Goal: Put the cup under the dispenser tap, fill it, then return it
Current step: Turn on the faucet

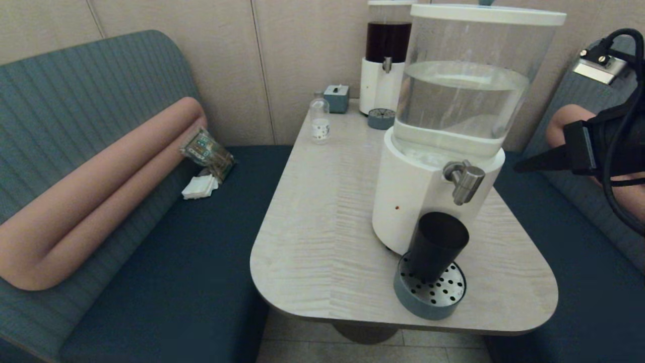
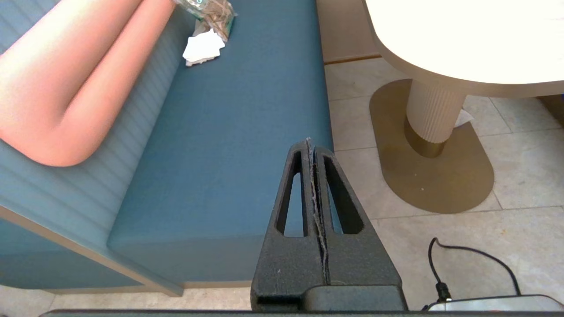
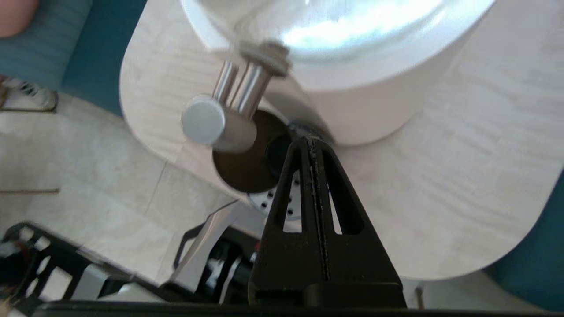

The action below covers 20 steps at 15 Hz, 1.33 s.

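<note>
The near-black cup (image 1: pixel 436 247) stands upright on the round perforated drip tray (image 1: pixel 428 298), directly below the brushed-steel dispenser tap (image 1: pixel 463 180) of the big white-based dispenser (image 1: pixel 409 201). My right gripper (image 1: pixel 516 166) hovers shut to the right of the tap, holding nothing and apart from both tap and cup. In the right wrist view its shut tips (image 3: pixel 311 140) point toward the cup (image 3: pixel 246 171), with the tap (image 3: pixel 229 116) above the cup's mouth. My left gripper (image 2: pixel 310 141) hangs shut and empty beside the bench, out of the head view.
At the table's far end stand a small clear bottle (image 1: pixel 319 121), a teal box (image 1: pixel 336 97) and the dark-liquid dispenser (image 1: pixel 385 60). The drip tray sits close to the table's rounded front edge (image 1: pixel 403 322). A blue bench (image 1: pixel 166 272) with a pink bolster (image 1: pixel 90 201) runs along the left.
</note>
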### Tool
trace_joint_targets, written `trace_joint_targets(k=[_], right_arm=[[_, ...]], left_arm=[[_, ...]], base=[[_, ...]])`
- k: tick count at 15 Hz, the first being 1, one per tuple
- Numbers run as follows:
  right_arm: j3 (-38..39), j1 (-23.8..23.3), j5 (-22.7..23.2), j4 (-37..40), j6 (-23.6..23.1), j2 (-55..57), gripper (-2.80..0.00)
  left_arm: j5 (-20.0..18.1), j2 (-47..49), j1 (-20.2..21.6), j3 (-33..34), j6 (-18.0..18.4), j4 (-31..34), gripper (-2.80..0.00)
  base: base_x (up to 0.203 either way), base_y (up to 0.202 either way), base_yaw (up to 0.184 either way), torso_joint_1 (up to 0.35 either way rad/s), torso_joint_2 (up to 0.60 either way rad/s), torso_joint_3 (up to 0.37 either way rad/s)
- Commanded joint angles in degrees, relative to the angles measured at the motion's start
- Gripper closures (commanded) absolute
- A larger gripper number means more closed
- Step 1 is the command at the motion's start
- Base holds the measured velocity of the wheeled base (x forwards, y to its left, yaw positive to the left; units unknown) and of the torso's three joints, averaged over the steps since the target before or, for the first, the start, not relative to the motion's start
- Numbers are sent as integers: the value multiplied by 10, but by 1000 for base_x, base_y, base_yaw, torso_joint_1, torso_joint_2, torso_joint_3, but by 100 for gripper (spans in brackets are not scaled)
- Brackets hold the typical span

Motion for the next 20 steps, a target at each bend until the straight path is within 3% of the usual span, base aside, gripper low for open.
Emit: trace_joint_targets(k=[1,6,20], right_arm=[[4,11,-11,-9,1,0,0],[42,51,-66,-75,5,12,0],[48,55,-67,-135,34,39,0]], left_arm=[[0,1,0,0,0,0,0],[0,1,0,0,0,0,0],[0,1,0,0,0,0,0]], base=[[0,0,0,0,0,0],[0,0,0,0,0,0],[0,0,0,0,0,0]])
